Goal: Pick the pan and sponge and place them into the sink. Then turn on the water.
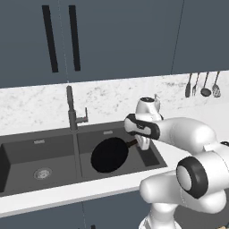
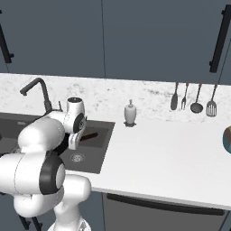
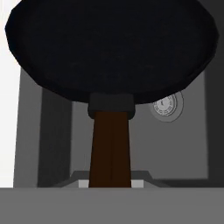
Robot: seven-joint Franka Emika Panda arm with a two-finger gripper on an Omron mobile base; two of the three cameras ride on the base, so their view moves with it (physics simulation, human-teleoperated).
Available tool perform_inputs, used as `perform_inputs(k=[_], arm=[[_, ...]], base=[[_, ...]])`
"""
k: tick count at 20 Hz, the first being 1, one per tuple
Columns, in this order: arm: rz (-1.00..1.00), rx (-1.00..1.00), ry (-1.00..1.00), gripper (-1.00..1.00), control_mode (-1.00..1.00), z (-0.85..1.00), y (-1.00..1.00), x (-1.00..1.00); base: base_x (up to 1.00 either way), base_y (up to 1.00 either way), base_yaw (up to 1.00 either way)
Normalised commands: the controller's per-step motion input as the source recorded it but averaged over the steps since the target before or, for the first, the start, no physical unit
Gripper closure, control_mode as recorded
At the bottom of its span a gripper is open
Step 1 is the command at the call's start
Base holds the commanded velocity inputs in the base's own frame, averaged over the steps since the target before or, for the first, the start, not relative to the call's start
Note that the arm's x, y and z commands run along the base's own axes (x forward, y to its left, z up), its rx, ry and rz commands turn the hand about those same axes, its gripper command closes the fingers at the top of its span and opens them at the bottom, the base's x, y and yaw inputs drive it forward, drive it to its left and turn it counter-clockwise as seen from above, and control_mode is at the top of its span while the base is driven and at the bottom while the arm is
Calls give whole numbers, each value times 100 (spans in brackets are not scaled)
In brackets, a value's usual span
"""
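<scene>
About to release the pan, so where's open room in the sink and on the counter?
The left basin is bare around its drain. The pan, held by the tool, crowds the right basin. Broad free counter runs from the soap dispenser toward the hanging utensils.

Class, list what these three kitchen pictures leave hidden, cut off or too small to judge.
- Sponge: not locatable.
- Right drain: hand view, partly covered by the pan.
- Pan handle: hand view, its near end cut off at the bottom, though the jaws' hold is seen.
- Object at the counter's right: right base view, cropped by the edge.
</scene>
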Motion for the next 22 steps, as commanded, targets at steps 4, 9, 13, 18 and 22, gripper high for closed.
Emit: perform_inputs(k=[4,9,13,18,22], arm=[[0,0,-1,100,-100,-8,0,53],[0,-2,0,100,-100,-22,1,39],[0,-5,-1,100,-100,-30,3,34],[0,-3,0,100,-100,-25,1,37],[0,-2,0,100,-100,-25,9,35]], base=[[0,0,0],[0,0,0],[0,0,0],[0,0,0],[0,0,0]])
